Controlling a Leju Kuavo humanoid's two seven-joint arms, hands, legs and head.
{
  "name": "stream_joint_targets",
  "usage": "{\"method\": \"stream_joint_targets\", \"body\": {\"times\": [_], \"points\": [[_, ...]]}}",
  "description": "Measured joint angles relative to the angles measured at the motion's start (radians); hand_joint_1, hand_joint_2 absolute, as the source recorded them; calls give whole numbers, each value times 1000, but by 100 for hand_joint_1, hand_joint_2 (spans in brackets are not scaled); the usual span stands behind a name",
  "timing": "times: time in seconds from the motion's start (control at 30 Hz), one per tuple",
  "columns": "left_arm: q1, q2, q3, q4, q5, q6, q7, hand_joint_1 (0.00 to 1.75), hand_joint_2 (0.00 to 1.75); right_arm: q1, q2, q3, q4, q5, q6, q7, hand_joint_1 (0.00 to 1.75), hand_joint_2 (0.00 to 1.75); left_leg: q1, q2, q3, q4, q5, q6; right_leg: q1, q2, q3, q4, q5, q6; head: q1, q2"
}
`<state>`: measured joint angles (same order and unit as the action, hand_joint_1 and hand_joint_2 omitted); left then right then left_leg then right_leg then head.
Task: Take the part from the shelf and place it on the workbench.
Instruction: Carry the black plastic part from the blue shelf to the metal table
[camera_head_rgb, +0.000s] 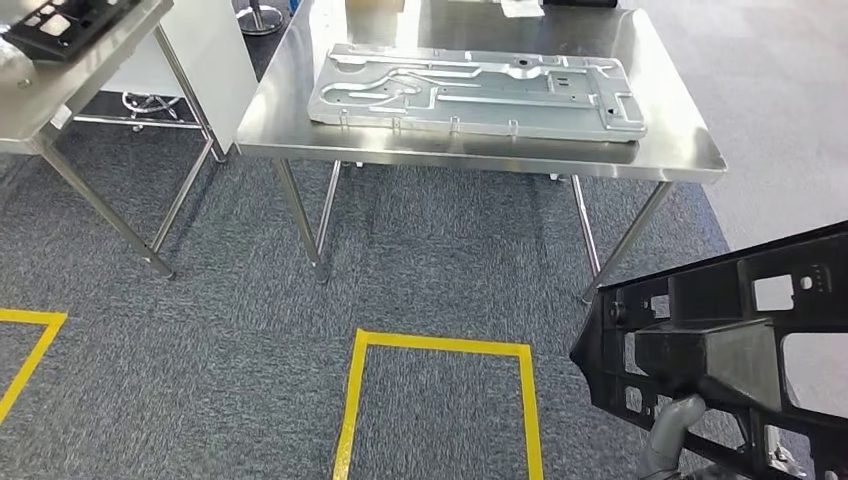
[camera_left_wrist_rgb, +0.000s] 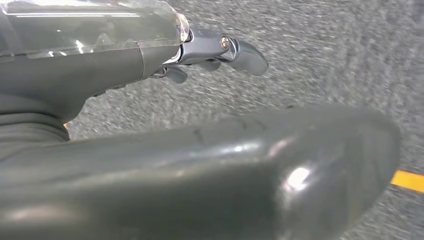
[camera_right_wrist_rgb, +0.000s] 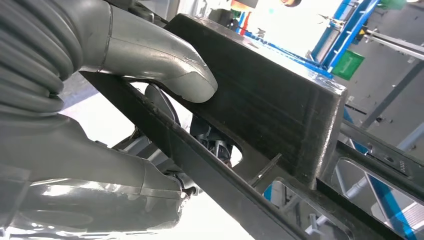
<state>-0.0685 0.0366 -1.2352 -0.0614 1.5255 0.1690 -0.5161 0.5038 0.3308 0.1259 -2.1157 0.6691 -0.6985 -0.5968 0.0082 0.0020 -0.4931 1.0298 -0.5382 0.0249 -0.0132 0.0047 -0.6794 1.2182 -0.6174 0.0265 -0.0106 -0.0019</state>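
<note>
Gripping the black part in my right hand before the workbench; my left hand hangs with fingers open, empty.

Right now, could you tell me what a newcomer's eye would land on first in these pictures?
Probably the black part looming at the lower right of the head view, gripped by the right hand, whose thumb presses on its flat bar. Next comes the silver plate lying flat on the steel workbench straight ahead, and then the yellow square taped on the grey carpet in front of it.
</note>
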Motion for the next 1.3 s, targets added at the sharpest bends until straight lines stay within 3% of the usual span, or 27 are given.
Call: {"method": "stream_joint_targets", "body": {"times": [0.07,0.1,0.13,0.2,0.23,0.3,0.33,0.4,0.43,0.47,0.5,0.6,0.63,0.7,0.73,0.8,0.83,0.9,0.93,0.97,1.0,1.1,1.13,1.17,1.23,1.3], "points": [[-2,-2,0,0,0,0,0,0,0,-1,0,0,0,3,0,4,175,175,-5,2,29,-1,-26,-4,13,-6,12,-99,113,-21,0,0],[-2,-3,0,0,0,0,0,0,0,-2,0,0,0,4,0,6,175,175,-7,3,40,-5,-37,-8,17,-8,18,-127,150,-28,0,0],[-3,-3,0,0,0,0,0,0,0,-3,-1,0,0,5,0,9,175,175,-8,5,52,-6,-42,-14,18,-7,24,-142,168,-33,0,0],[-4,-2,0,0,0,0,0,0,0,-5,-1,-1,-1,5,0,13,175,175,-10,7,66,3,-35,-26,14,-1,48,-160,163,-40,0,0],[-6,-2,0,0,0,0,0,0,0,-6,-1,-1,-2,6,0,14,175,175,-9,6,59,33,-23,-31,11,1,64,-170,161,-45,0,0],[-10,-1,-1,0,0,0,0,0,0,-9,0,-1,-2,5,0,16,175,175,-6,4,-1,136,-21,-38,7,3,95,-184,152,-54,-3,0],[-11,-1,-1,0,0,0,1,0,0,-11,0,-2,-2,5,0,17,175,175,-4,3,-44,196,-41,-41,6,5,107,-187,143,-57,-4,0],[-8,-1,-2,0,0,0,1,0,0,-14,0,-4,-2,3,0,18,175,175,0,3,-120,266,-118,-47,6,11,131,-190,122,-57,-5,0],[-6,-1,-3,0,0,-1,2,0,0,-14,0,-5,-2,2,0,18,175,175,1,3,-143,265,-150,-50,6,14,146,-190,109,-56,-5,0],[-4,0,-5,0,0,-1,2,0,0,-14,0,-6,-2,1,0,19,175,175,2,3,-157,241,-158,-50,6,17,164,-190,95,-55,-5,0],[-2,0,-6,0,0,-1,2,0,0,-15,0,-8,-2,0,0,19,175,175,3,3,-163,196,-131,-48,6,19,183,-190,81,-52,-5,0],[6,2,-10,0,0,-1,2,0,0,-18,0,-12,-1,0,0,20,175,175,-3,1,-162,60,65,-37,8,25,227,-189,36,-40,-4,0],[7,2,-11,0,0,-2,2,0,0,-19,0,-14,-1,0,0,21,175,175,-5,0,-158,42,100,-32,9,28,239,-186,27,-34,-5,0],[3,2,-15,0,0,-3,2,0,0,-25,1,-20,-2,3,0,34,175,175,-6,-1,-135,31,101,-20,9,30,249,-167,30,-19,-5,0],[-1,2,-19,0,0,-4,3,0,0,-32,1,-28,-1,5,0,48,175,175,-5,-2,-122,23,98,-13,8,26,242,-140,43,-13,-4,0],[-8,3,-25,0,0,-5,5,0,0,-58,-1,-56,0,13,0,87,175,175,-2,-1,-96,8,91,-2,7,15,186,-48,52,-5,-1,0],[-9,4,-30,0,-1,-7,8,0,0,-78,-2,-79,3,21,0,106,175,175,-3,-1,-86,4,84,1,6,10,143,7,37,-1,1,0],[-10,6,-43,0,-2,-12,13,0,0,-132,-5,-143,11,63,0,145,175,175,-3,0,-65,0,67,4,3,5,57,82,-29,7,2,0],[-10,7,-51,0,-2,-15,17,0,0,-167,-8,-182,19,104,0,167,175,175,-2,0,-53,0,56,3,2,4,27,89,-59,8,2,0],[-10,7,-59,0,-3,-18,20,0,0,-204,-13,-219,31,154,0,192,175,175,-2,-1,-38,0,44,2,1,3,8,72,-70,7,2,0],[-11,7,-66,0,-3,-20,23,0,0,-241,-20,-252,46,209,0,220,175,175,-2,-1,-21,-1,31,1,0,1,0,33,-50,4,2,0],[-17,7,-89,-1,-3,-23,30,0,0,-337,-51,-317,106,363,0,296,175,175,-5,-1,20,-2,-10,-11,3,-7,-1,-116,147,-10,3,0],[-20,8,-95,-1,-3,-23,32,0,0,-362,-60,-328,125,404,0,315,175,175,-7,-1,31,-6,-21,-16,5,-8,1,-140,192,-15,2,0],[-23,8,-101,-1,-3,-23,33,0,0,-385,-66,-334,142,437,0,329,175,175,-9,-1,41,-5,-23,-23,6,-6,4,-147,202,-21,2,0],[-29,10,-112,-1,-3,-22,35,0,0,-427,-77,-338,169,500,0,357,175,175,-9,-1,40,23,-10,-35,3,-1,23,-154,194,-35,0,0],[-34,12,-123,-1,-3,-21,38,0,0,-461,-87,-337,198,577,0,391,175,175,-7,-2,-11,118,3,-43,1,1,49,-163,180,-50,-1,0]]}}
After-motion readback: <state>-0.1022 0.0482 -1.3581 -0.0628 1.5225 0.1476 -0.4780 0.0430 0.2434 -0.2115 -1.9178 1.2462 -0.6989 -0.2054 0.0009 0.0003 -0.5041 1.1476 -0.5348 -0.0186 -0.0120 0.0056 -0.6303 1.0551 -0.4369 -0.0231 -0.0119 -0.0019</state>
